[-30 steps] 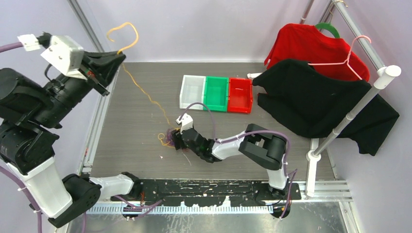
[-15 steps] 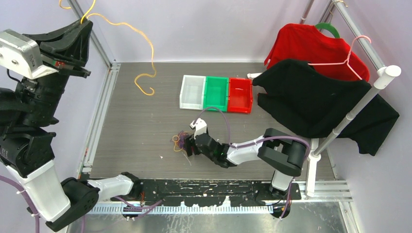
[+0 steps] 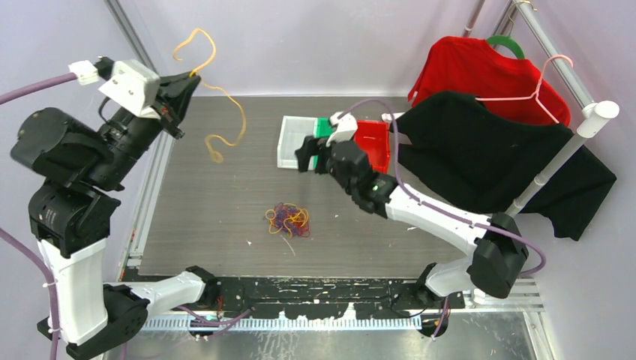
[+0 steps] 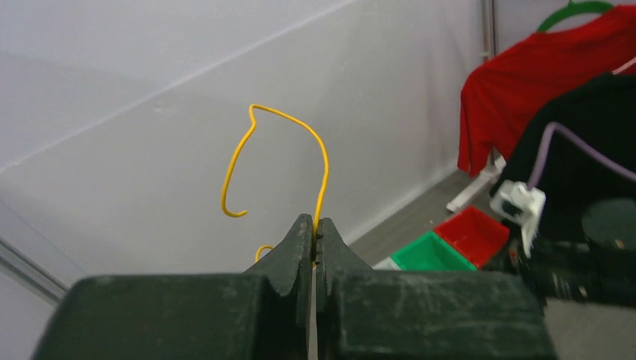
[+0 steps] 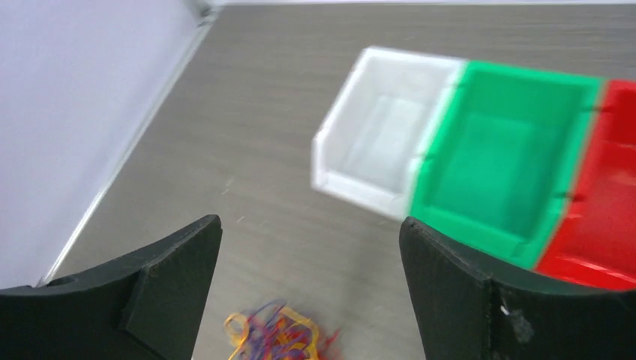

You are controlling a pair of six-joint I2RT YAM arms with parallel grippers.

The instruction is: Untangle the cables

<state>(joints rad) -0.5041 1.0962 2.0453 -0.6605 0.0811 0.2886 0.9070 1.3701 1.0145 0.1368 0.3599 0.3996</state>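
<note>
My left gripper point(image 3: 187, 81) is raised high at the back left, shut on a yellow cable point(image 3: 225, 97) that curls above the jaws and hangs free below them. In the left wrist view the yellow cable point(image 4: 319, 161) rises from the pinched gripper point(image 4: 314, 223). A small clump of orange, red and purple cables point(image 3: 287, 220) lies on the table at centre. My right gripper point(image 3: 313, 156) hovers open above the bins, well clear of the clump. In the right wrist view the open gripper point(image 5: 310, 225) holds nothing and the clump point(image 5: 279, 333) is blurred below.
White bin point(image 3: 297, 142), green bin point(image 3: 334, 152) and red bin point(image 3: 373, 148) stand side by side at the back. A black garment point(image 3: 487, 157) and a red garment point(image 3: 480, 71) hang on a rack point(image 3: 555, 161) at the right. The side rail point(image 3: 154, 187) edges the table on the left.
The right gripper let go of the clump, opened wide and rose back toward the bins. The left arm swung with the yellow cable, whose free end is off the clump.
</note>
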